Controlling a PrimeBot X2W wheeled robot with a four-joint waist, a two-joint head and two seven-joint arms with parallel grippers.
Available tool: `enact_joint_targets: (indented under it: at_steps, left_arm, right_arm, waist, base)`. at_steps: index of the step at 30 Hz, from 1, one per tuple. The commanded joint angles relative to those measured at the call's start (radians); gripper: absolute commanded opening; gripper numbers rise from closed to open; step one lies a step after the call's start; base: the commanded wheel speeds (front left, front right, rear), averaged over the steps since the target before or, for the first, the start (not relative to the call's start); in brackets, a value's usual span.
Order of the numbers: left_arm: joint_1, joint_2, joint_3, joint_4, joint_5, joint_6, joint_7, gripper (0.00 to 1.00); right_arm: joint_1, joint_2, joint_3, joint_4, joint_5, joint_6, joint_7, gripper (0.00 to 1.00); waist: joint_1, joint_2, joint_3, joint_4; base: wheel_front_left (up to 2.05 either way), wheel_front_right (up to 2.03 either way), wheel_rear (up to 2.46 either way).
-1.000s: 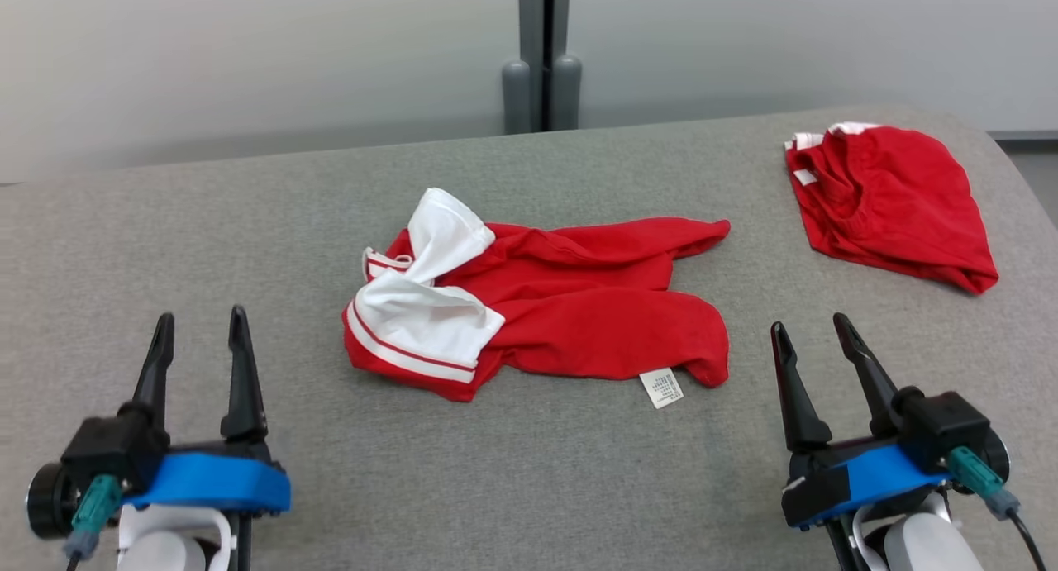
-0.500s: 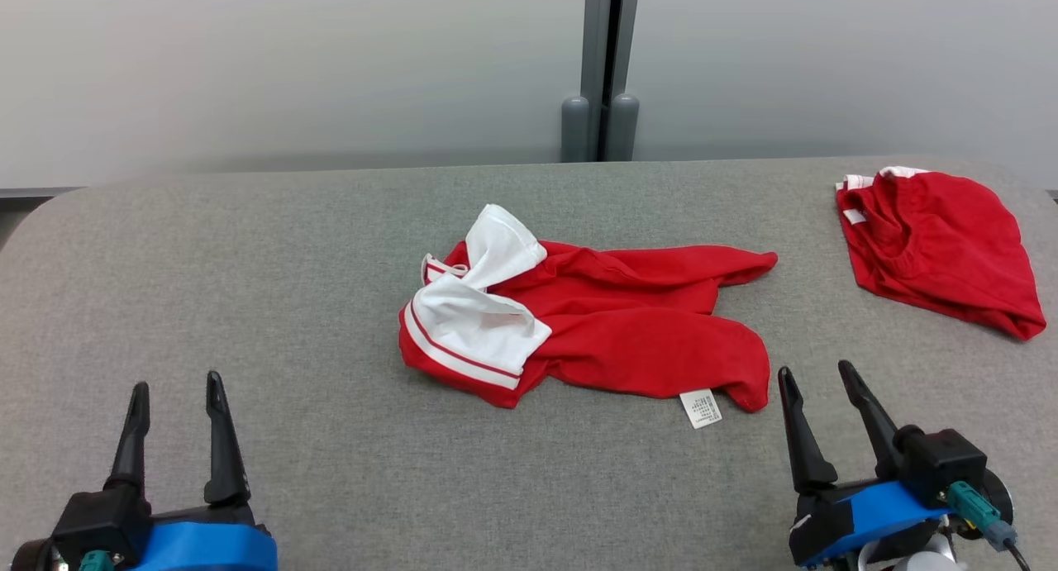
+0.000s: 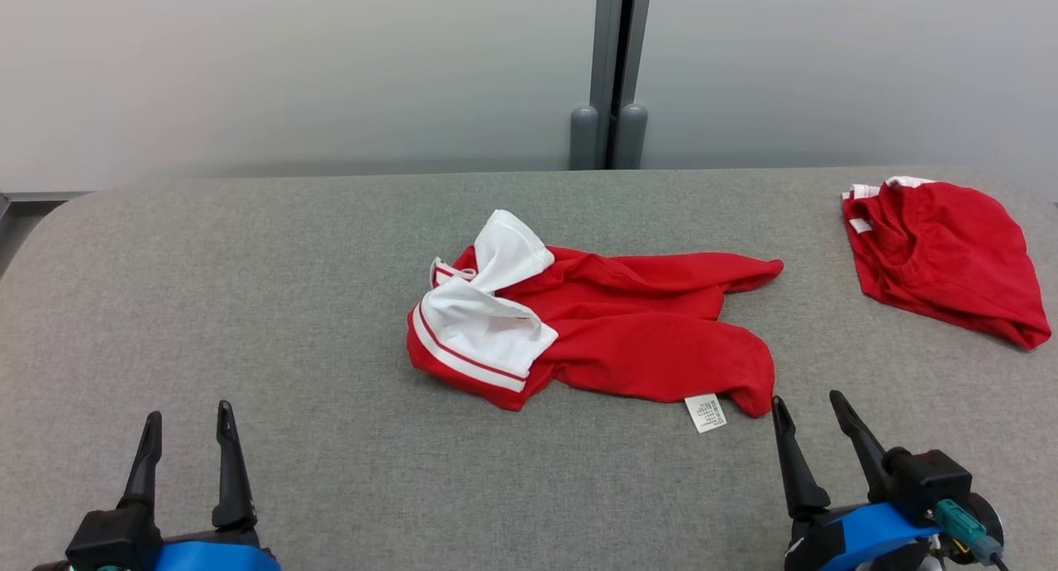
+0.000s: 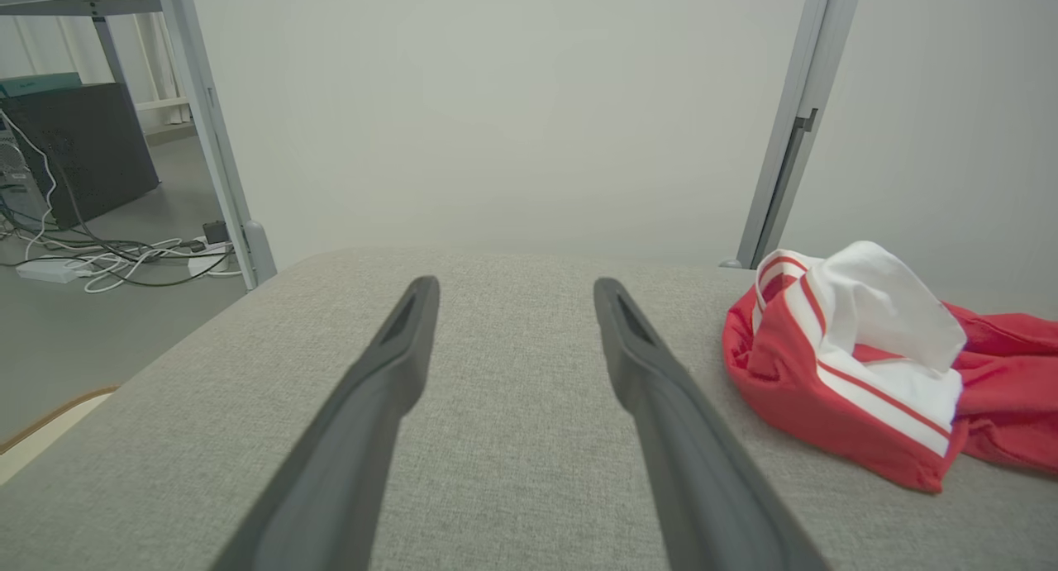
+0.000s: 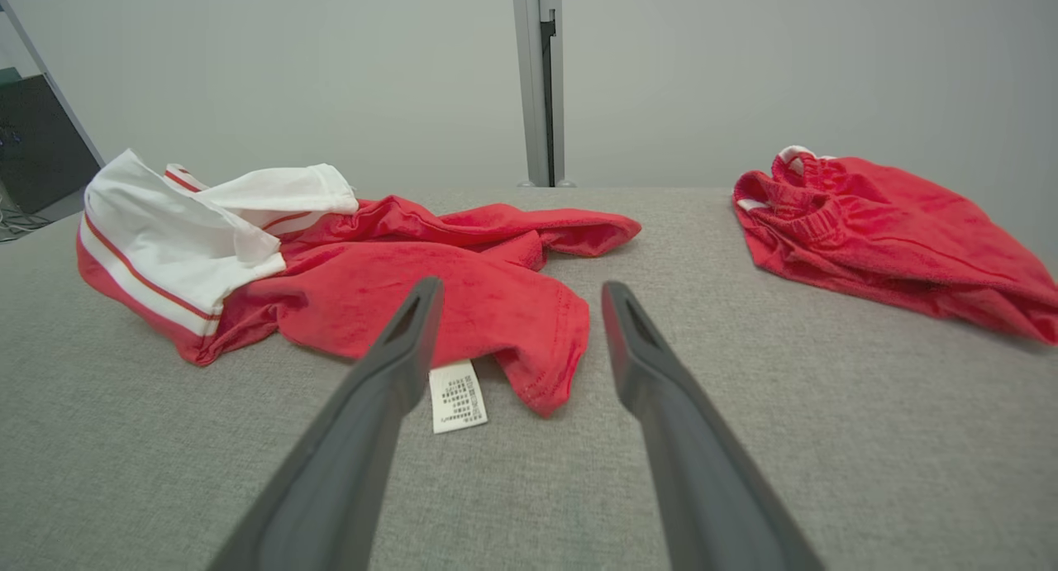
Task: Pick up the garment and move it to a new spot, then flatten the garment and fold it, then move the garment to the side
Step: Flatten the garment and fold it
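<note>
Near edge, left: left gripper [image 3: 188,410] wide open, empty, raised well over bare table [image 3: 273,306], well apart from any cloth. Near edge, right: right gripper [image 3: 806,397] likewise spread wide, nothing held, tips just beside hem [image 3: 748,389] of garment [image 3: 636,340] and near its label [image 3: 705,412]; in right wrist view, aimed straight at that hem. Mid-table: garment in a crumpled red heap, white striped part [image 3: 479,323] flopped over at left end, one red limb trailing toward far right. Not lifted yet, so step in hand looks like the first pickup. Judgement: go in with right first, being closest; drop low, slide one jaw under hem next to label, pinch cloth and not label alone, else a slip seems likely. Bring left across to white end and take a single outer edge rather than the whole bunch, for easier flattening later. Lift both ends together, keep cloth lightly taut, clear table before shifting. Looks like soft knit, apt to sag and drag; mind the trailing end. Farther right: second red piece [image 3: 950,257] lying apart near far corner; stay clear, avoid setting down on it. Beyond table: grey post [image 3: 612,59] and plain wall [image 3: 248,59], no concern.
</note>
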Motion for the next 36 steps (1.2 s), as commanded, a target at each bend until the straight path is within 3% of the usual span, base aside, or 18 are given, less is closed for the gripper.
enact_joint_targets:
  at_steps: [1, 15, 24, 36]
  left_arm:
    - [-0.007, -0.004, 0.011, 0.002, 0.007, -0.006, -0.005, 1.0]
    - [-0.025, -0.03, 0.051, 0.015, 0.048, -0.039, -0.005, 1.0]
    - [-0.054, -0.044, 0.061, 0.009, 0.066, -0.048, -0.005, 1.0]
    - [-0.1, -0.055, 0.061, 0.008, 0.072, -0.059, -0.005, 1.0]
  right_arm:
    - [0.006, -0.002, -0.002, 0.004, 0.001, 0.0, -0.003, 1.0]
    - [-0.009, -0.002, -0.006, 0.019, 0.009, 0.0, -0.003, 1.0]
    - [-0.174, -0.002, -0.015, 0.042, -0.038, 0.0, -0.003, 1.0]
    - [-0.33, -0.002, -0.052, 0.335, -0.083, 0.0, 0.052, 1.0]
  waist:
    - [0.0, 0.0, 0.002, -0.001]
    - [0.0, 0.0, 0.014, -0.006]
    - [0.0, 0.0, 0.049, -0.003]
    - [0.0, 0.0, 0.091, 0.03]
  base:
    - [0.0, 0.0, 0.0]
    - [0.0, 0.0, 0.0]
    - [0.0, 0.0, 0.0]
    - [0.0, 0.0, 0.0]
